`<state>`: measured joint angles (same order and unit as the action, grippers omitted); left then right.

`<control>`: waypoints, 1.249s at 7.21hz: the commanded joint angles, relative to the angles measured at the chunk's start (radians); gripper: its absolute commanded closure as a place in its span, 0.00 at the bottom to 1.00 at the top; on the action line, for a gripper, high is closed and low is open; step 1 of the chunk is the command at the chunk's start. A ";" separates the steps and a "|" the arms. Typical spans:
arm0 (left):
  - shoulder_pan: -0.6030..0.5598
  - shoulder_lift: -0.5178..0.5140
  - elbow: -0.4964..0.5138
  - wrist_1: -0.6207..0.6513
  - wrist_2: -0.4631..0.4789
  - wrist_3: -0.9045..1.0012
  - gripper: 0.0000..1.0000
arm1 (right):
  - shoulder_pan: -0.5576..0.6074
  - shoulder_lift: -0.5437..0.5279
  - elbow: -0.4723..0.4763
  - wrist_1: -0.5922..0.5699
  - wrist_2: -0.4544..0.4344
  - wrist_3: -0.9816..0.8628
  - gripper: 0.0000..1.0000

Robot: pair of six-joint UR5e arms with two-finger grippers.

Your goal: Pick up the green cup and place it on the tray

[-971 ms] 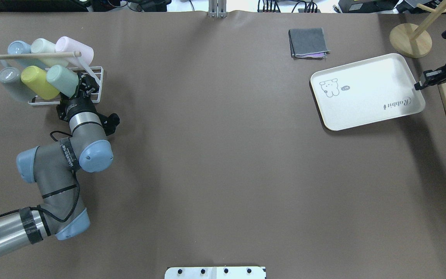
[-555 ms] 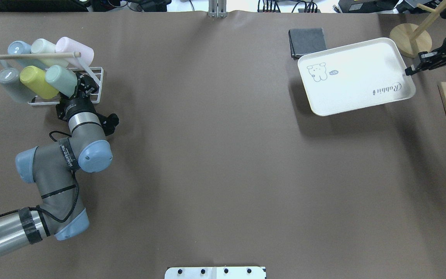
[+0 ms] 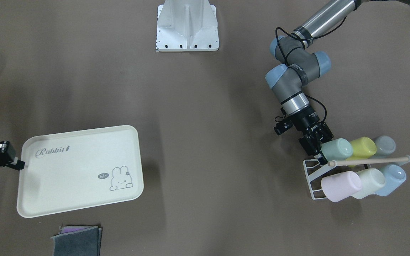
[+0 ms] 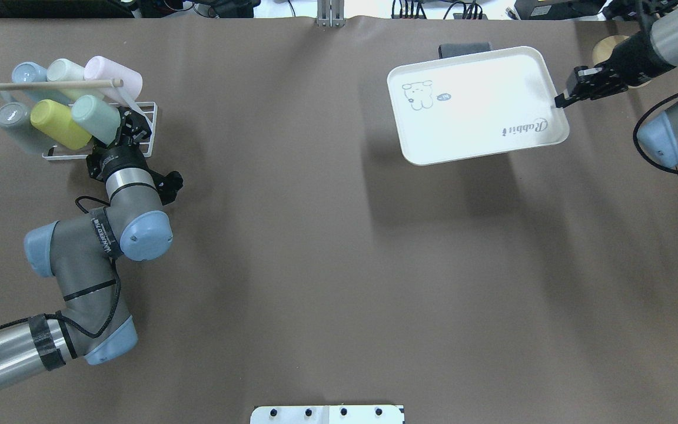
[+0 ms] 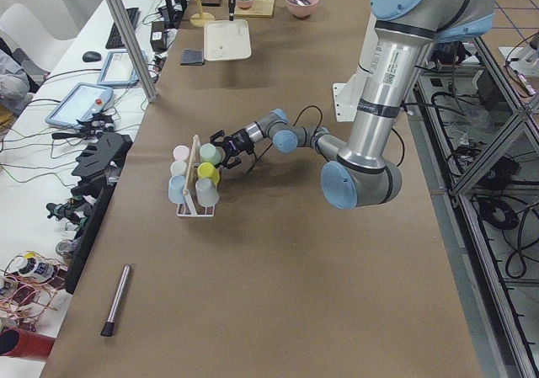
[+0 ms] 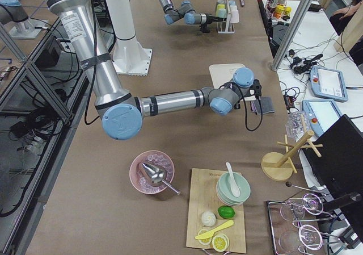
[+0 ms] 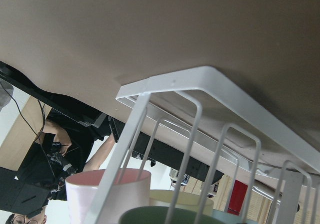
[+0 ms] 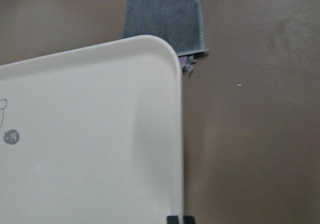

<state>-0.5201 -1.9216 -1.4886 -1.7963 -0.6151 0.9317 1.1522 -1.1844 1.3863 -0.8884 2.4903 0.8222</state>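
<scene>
Cup: green cup [image 4: 96, 116] stands upside down in the white wire rack [image 4: 152, 118], touching the yellow-green cup [image 4: 59, 123], at the counter's far left.
Axis: diagonal, base pointing up, mouth facing down to the counter.
Left end effector: at the cup's mouth, fingers about the rim; whether they are clamped cannot be told.
Right end effector [image 4: 564, 98]: pinched on the short edge of the tray [image 4: 474, 100], which hangs above the counter, shadow beneath.
Nearer arm: left; the tray is well apart, across the counter.
Assessment: withdrawal should follow the cup's axis, clear of the rack wires.
</scene>
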 commanded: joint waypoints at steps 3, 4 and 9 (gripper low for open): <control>-0.006 0.009 -0.055 0.000 0.000 0.067 0.19 | -0.305 0.043 0.152 0.000 -0.294 0.359 1.00; -0.006 0.010 -0.056 0.000 0.000 0.070 0.19 | -0.351 0.063 0.149 0.000 -0.356 0.411 1.00; -0.012 0.041 -0.128 0.000 0.000 0.139 0.19 | -0.473 0.066 0.062 0.212 -0.475 0.511 1.00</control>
<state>-0.5286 -1.8931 -1.5855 -1.7963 -0.6151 1.0349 0.6935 -1.1135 1.4843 -0.7474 2.0207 1.3140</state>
